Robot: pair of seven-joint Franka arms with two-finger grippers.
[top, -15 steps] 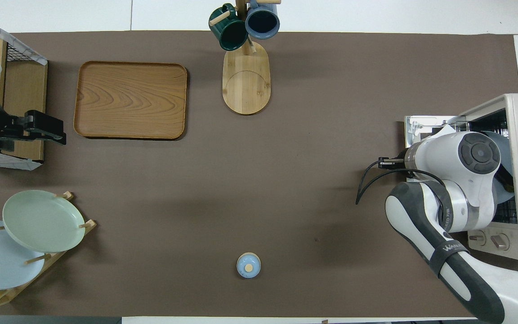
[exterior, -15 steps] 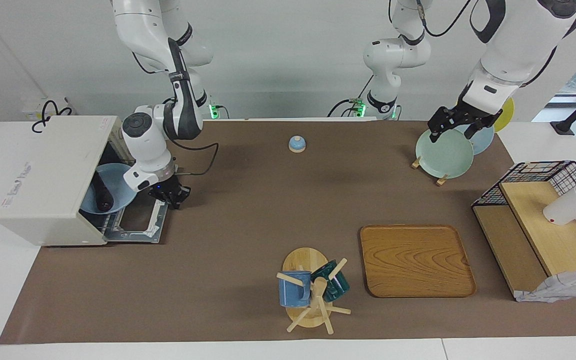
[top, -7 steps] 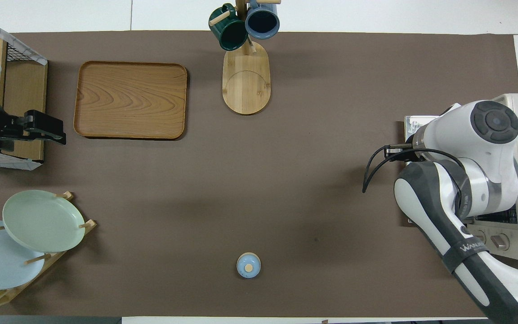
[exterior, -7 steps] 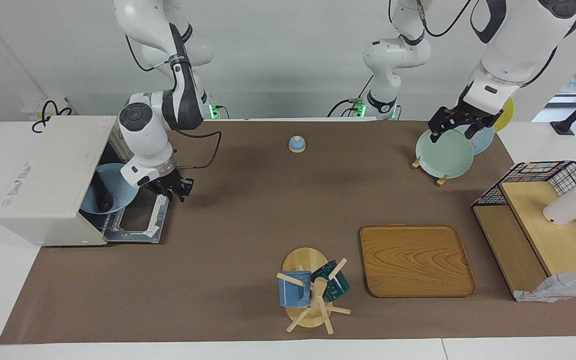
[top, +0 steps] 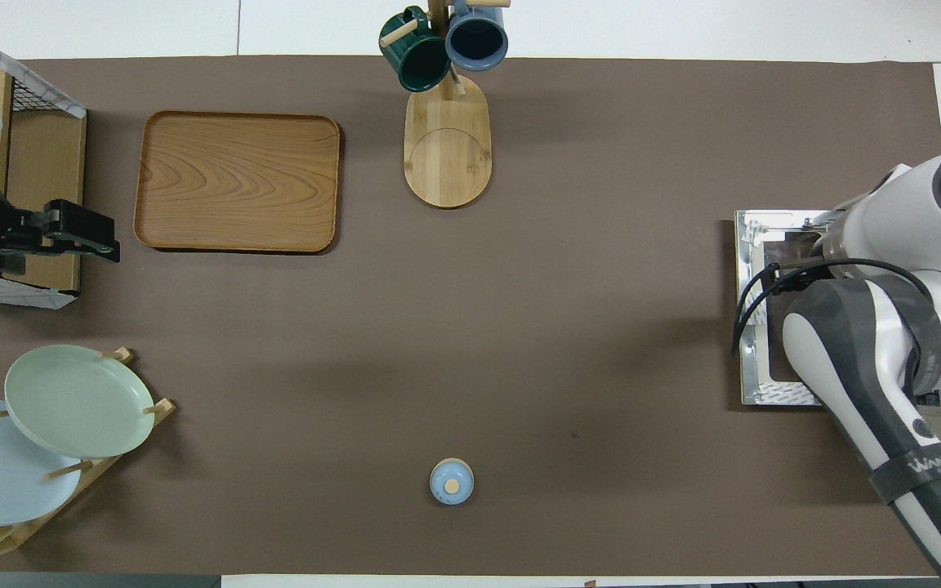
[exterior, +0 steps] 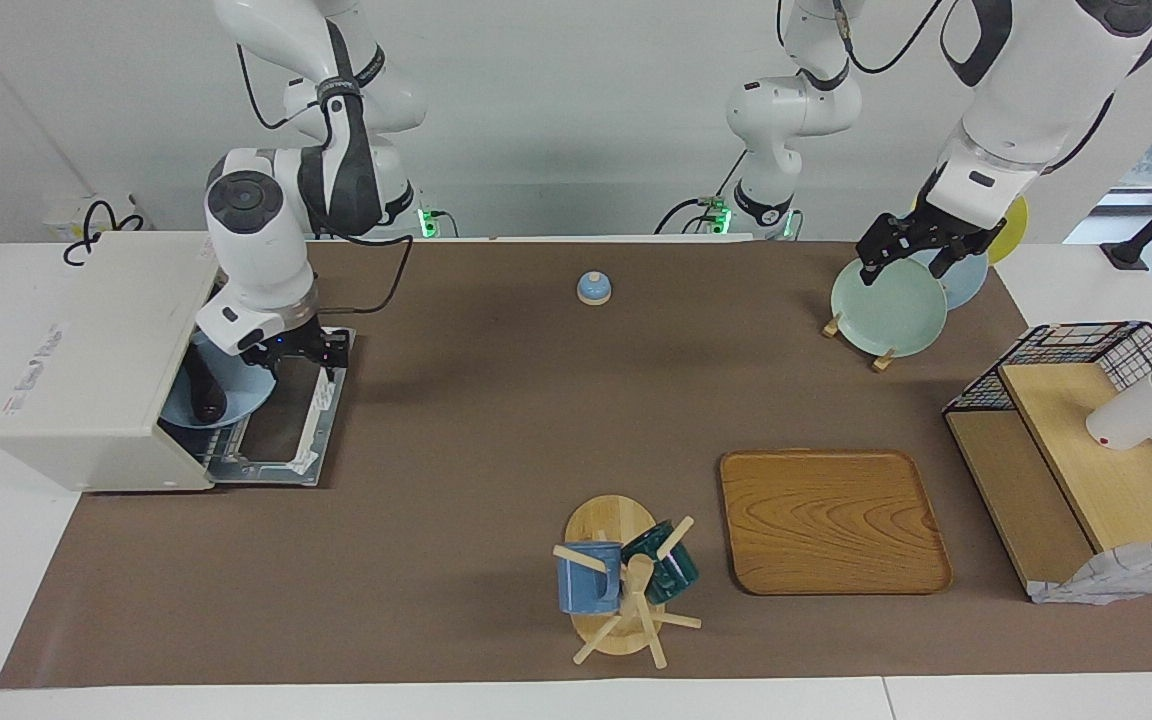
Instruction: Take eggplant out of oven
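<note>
Jaws of the right gripper (exterior: pixel 291 352), over the oven (exterior: pixel 96 360) door, are mostly open. Eggplant (exterior: pixel 204 392) lies on 1 blue plate (exterior: pixel 236 385) inside; enter low, straight. Left gripper (exterior: pixel 921 250) waits.

Your bench (exterior: pixel 476 440) has a brown mat over most of it. On it: oven (exterior: pixel 101 360) at right arm's end, door (exterior: pixel 281 425) dropped flat on the mat; small blue bell (exterior: pixel 593 288) nr the robots; plate rack (exterior: pixel 886 295) and wire shelf (exterior: pixel 1086 450) at left arm's end; wooden tray (exterior: pixel 831 520) w/ mug tree (exterior: pixel 621 585) beside it, farthest from the robots.
</note>
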